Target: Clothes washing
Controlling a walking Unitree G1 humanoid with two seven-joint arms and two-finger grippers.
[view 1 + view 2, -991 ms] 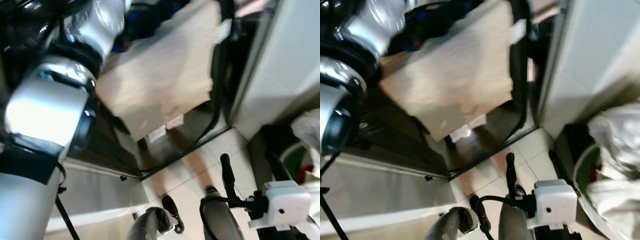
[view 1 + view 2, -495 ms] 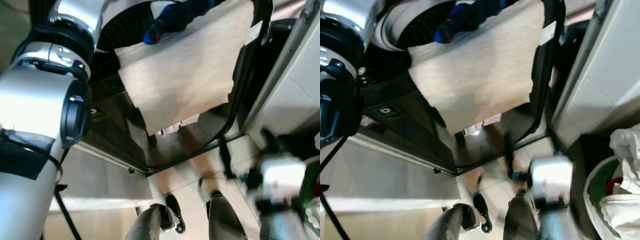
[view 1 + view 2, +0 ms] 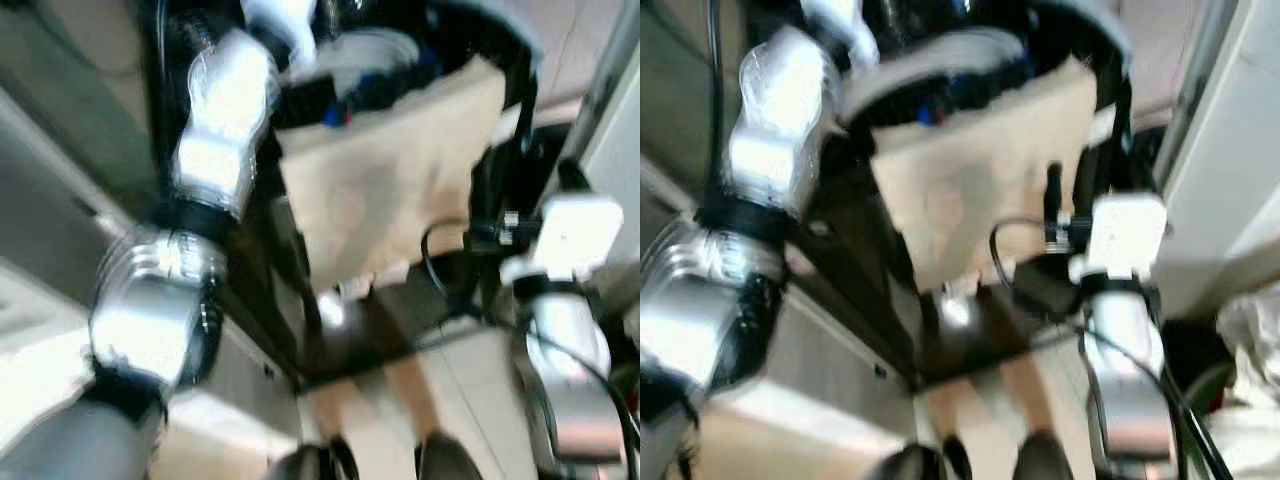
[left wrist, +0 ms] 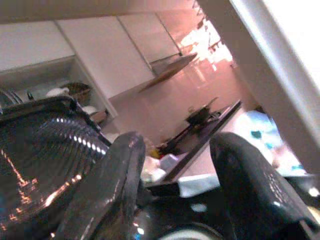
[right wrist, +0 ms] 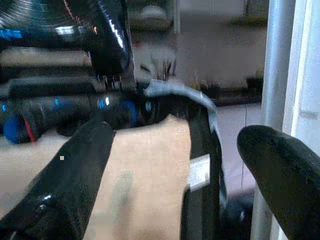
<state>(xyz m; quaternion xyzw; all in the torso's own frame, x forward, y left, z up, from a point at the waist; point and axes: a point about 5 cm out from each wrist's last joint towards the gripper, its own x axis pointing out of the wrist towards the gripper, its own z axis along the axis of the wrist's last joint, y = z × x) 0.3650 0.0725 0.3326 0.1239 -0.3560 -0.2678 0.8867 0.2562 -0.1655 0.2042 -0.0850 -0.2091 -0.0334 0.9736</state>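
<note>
Here, beige cloth [image 3: 395,180] overhangs washer door [image 5: 202,165].

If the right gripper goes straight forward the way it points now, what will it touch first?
Probably the beige cloth hanging over the open washer door's black rim. In the right wrist view the open right gripper frames both, but depth is unclear.

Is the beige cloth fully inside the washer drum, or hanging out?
Hanging out. The beige cloth drapes from the drum opening down over the dark open door; right claw open near it.
</note>
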